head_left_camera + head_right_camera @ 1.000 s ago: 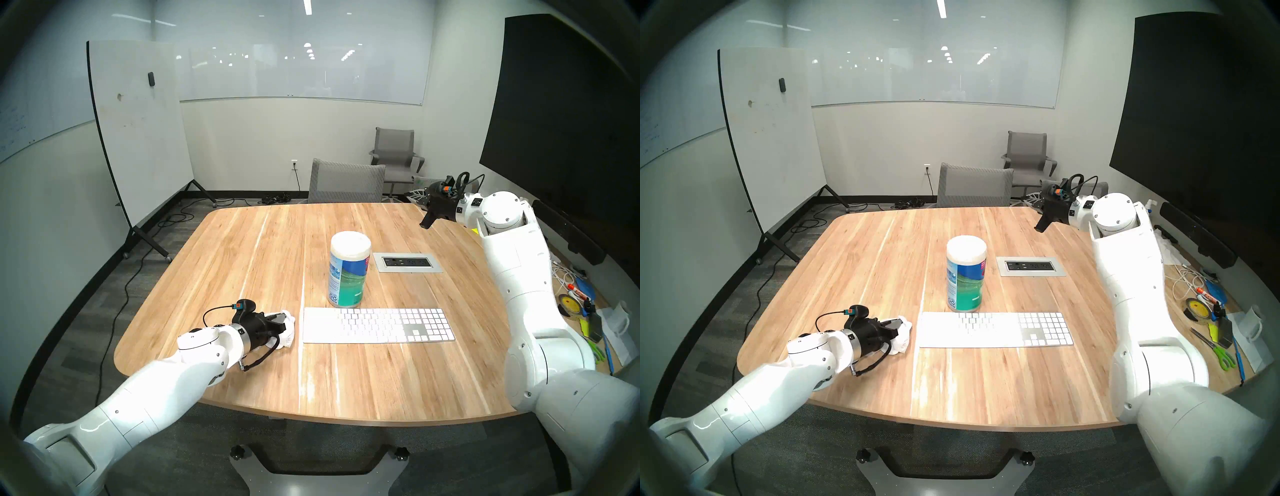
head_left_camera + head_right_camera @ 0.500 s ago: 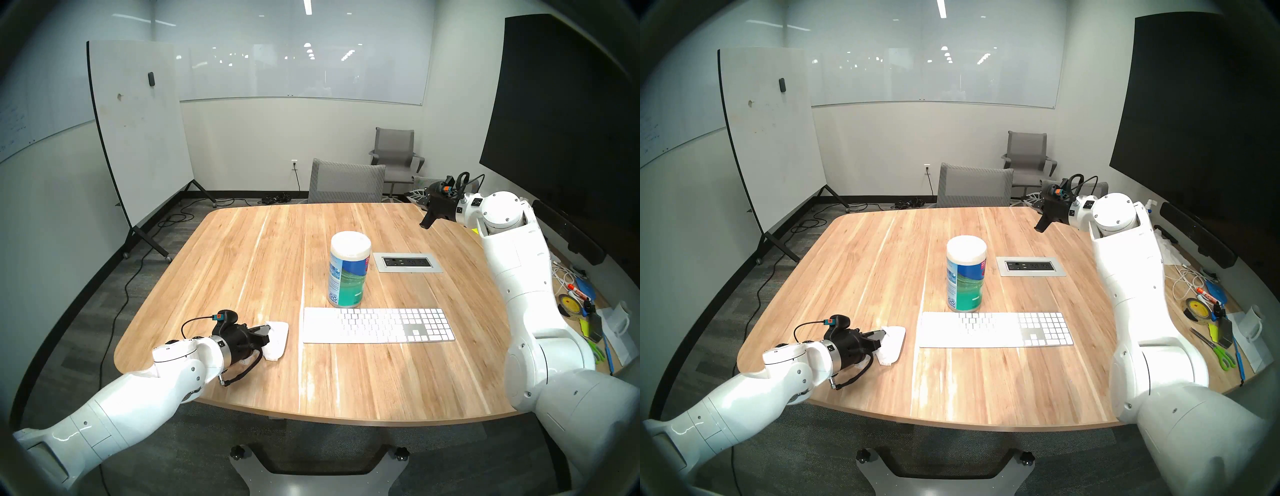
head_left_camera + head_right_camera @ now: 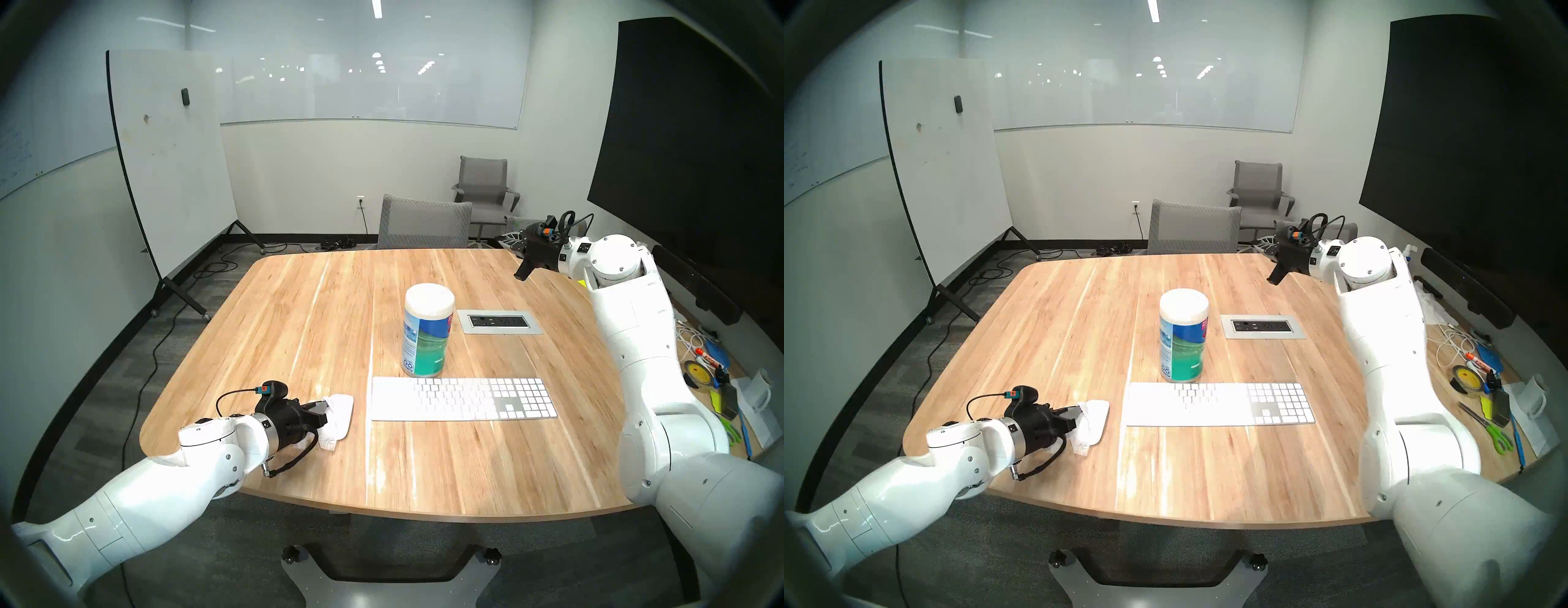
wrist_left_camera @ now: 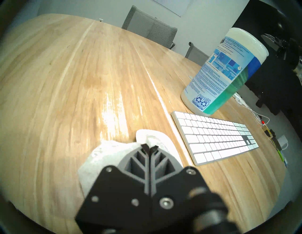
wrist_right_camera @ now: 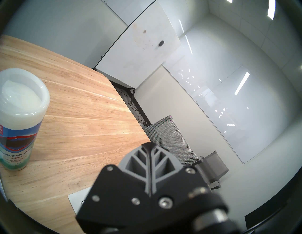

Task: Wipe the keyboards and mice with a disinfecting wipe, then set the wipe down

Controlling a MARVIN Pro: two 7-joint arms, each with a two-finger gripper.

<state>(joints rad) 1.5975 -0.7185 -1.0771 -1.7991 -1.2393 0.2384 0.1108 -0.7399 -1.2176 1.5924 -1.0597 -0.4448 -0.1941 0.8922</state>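
My left jaws (image 4: 149, 147) pinch the wipe (image 4: 104, 153) over the mouse (image 3: 1097, 418); the keyboard (image 3: 463, 398) lies rightward, lengthwise across me. Right jaws (image 3: 521, 274), clenched empty, hang farther off.

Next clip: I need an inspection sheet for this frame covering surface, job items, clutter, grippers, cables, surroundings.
Surface: wooden table, shiny streaks near the left gripper.
Job's things: white keyboard flat in front of the wipes canister; white mouse left of the keyboard, partly draped by the disinfecting wipe.
Clutter: tape roll, markers, green scissors, papers at the right table edge.
Grippers: left gripper shut on the disinfecting wipe at the mouse; right gripper shut, empty, raised over the far right corner.
Cables: white cords on the right edge; black cables on the floor.
Surroundings: whiteboard, grey chairs, dark wall screen.
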